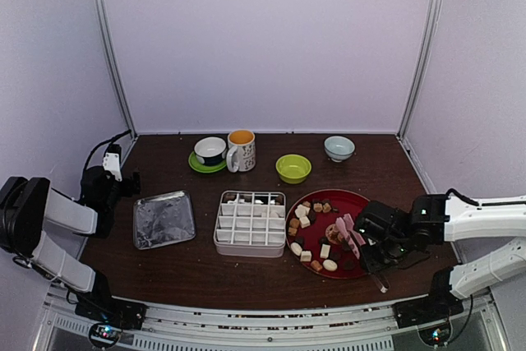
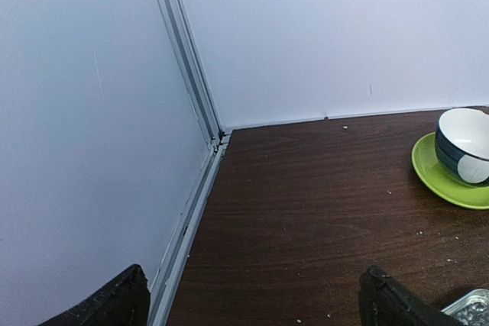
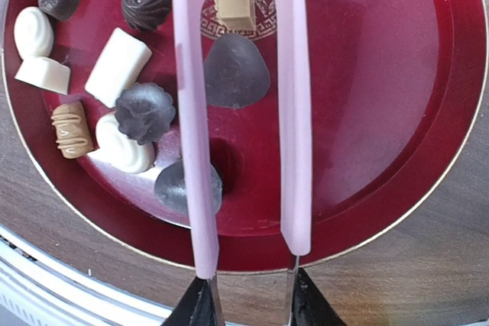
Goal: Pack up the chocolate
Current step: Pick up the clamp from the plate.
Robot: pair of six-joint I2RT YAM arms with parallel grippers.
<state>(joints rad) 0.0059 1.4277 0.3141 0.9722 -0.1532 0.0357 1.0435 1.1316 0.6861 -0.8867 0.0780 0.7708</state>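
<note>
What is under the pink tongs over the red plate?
Under the tongs lies the red plate. One arm covers part of a dark round chocolate; a dark domed piece and a tan cube show between the arms. What lies beneath the other arm is hidden.

The left arm [image 1: 70, 213], at the left edge of the overhead view, is built of pale grey-white tubular links joined by bulky black housings. The largest housing is a rounded black drum at the far left. A small white block [image 1: 113, 162] sits on its black wrist, and a thin black cable [image 1: 97, 150] loops up beside it. The right arm [image 1: 485, 218], at the right edge, has the same white links and black joints, with a second thin cable [image 1: 464, 196] along its upper link. Both arms rise from black bases [image 1: 107, 311] along the bottom. The left gripper [image 2: 252, 307] shows matte black, rough-surfaced fingertips in the lower corners of its wrist view. The right gripper [image 3: 254, 307] shows narrow black pointed tips at the bottom edge.
</note>
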